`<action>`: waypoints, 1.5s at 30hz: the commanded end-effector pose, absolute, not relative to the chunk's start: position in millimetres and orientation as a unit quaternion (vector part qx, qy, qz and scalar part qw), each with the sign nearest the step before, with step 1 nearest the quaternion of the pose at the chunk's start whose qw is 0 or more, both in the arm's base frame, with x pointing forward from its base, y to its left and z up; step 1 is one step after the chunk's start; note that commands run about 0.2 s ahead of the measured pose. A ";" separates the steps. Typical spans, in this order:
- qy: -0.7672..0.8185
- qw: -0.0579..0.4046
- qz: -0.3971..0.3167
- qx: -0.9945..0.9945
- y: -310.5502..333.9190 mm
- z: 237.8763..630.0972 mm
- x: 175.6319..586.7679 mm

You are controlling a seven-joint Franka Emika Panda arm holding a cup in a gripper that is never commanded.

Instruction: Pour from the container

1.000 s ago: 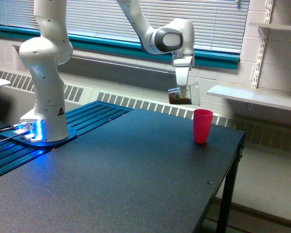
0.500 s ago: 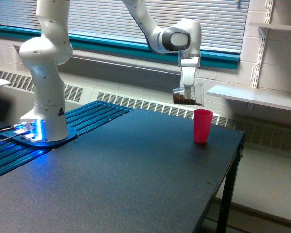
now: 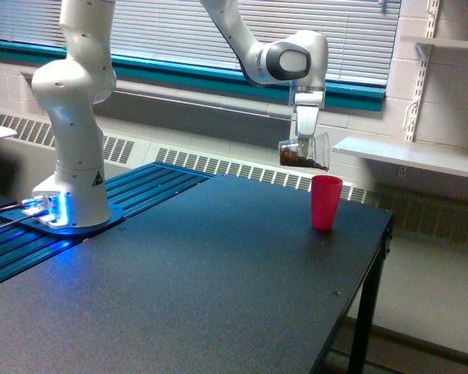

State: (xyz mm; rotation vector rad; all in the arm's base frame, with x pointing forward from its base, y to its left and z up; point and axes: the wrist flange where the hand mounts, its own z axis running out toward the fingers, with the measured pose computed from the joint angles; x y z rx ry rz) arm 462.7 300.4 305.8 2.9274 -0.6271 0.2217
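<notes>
Now the gripper (image 3: 305,145) hangs above and just to the exterior view's left of the pink cup (image 3: 326,202), its fingers closed on the clear plastic cup (image 3: 304,153), which lies tipped well over on its side with its mouth toward the exterior view's right, over the pink cup's rim. Compared with a second ago, the arm has carried the clear cup rightward in this view, from a spot only slightly further to the left of the pink cup to one nearly above it, and the tilt has grown; in the last half second the shift is small, so the travel looks finished and the turning of the wrist is what remains. The brown granules (image 3: 297,160) sit along the lowered side wall, short of the lip, and nothing can be seen falling, so I judge the pour to be on the point of starting rather than under way. A little more roll should send the bits over the lip, though whether the mouth is truly centred over the pink cup cannot be settled from this one angle. The pink cup stands upright near the far right corner of the black table (image 3: 218,265), close to the edge, so any spill to the right would go off the table. To the left the tabletop is broad and bare, leaving plenty of room for the arm to draw back.
</notes>
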 end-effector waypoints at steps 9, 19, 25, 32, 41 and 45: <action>-0.212 0.081 0.065 0.972 295.3 303.4 454.7; -0.212 0.092 0.056 0.971 290.8 299.2 455.7; -0.204 0.101 0.050 0.972 291.1 299.7 457.7; -0.193 0.114 0.040 0.974 294.2 297.7 458.7; -0.178 0.126 0.028 0.975 300.5 294.0 460.1; -0.174 0.130 0.026 0.976 303.0 293.5 462.4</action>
